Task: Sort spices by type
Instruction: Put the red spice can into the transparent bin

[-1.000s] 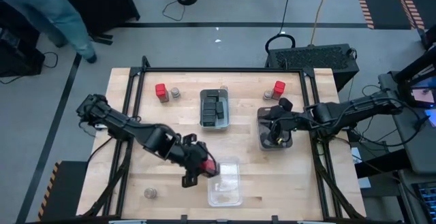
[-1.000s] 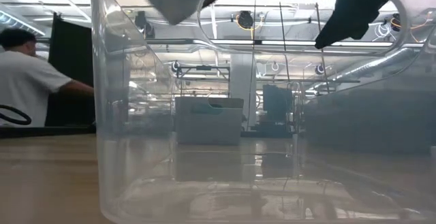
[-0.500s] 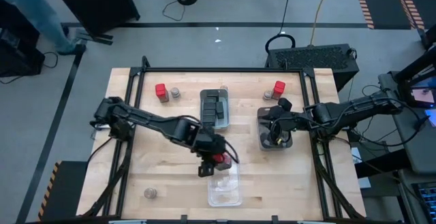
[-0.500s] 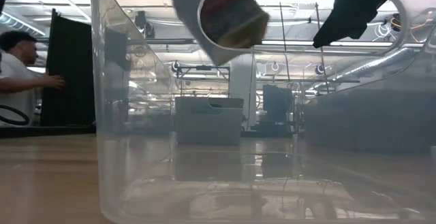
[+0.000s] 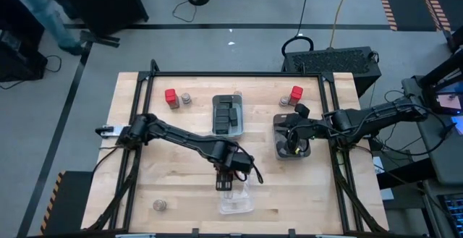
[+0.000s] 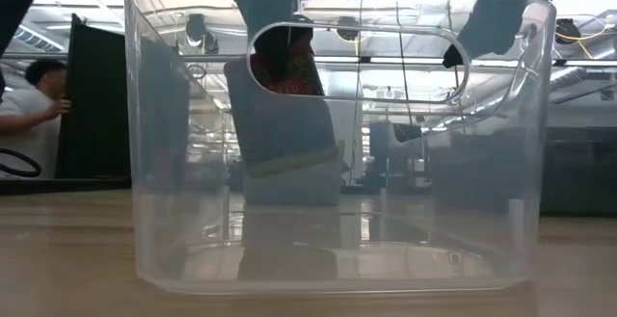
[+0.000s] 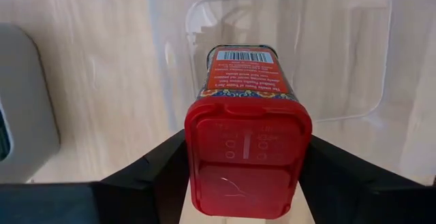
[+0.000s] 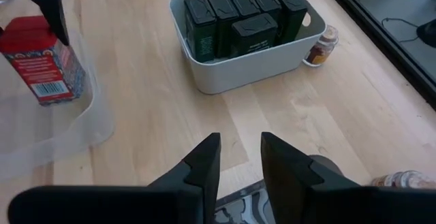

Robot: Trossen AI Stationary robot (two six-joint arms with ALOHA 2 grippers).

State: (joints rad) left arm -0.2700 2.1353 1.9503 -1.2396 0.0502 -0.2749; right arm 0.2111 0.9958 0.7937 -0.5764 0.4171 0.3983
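Partly done, as far as the pictures show. The black blocks (image 8: 242, 16) already stand together in the grey tray (image 5: 228, 127) at the middle of the counter (image 5: 159, 151), 6 of them countable from the right wrist view.

The left hand (image 5: 226, 181) holds a red block (image 7: 246, 157) clamped between its fingers, over the near clear tray (image 5: 237, 200); that tray looks empty otherwise, so this would be its 1st piece, and it is not yet let go.

Still loose on the counter:
- 1 red block (image 5: 171, 97) and a small jar (image 5: 186, 98) at the far left
- 1 red block (image 5: 296, 94) and a jar (image 5: 284, 102) at the far right
- 1 jar (image 5: 160, 205) at the near left corner
- 1 jar (image 8: 322, 45) just beside the grey tray

The right hand (image 8: 240, 157) hangs over the dark tray (image 5: 292, 151) on the right, its fingers a narrow gap apart and holding nothing. What lies in that tray I cannot tell.
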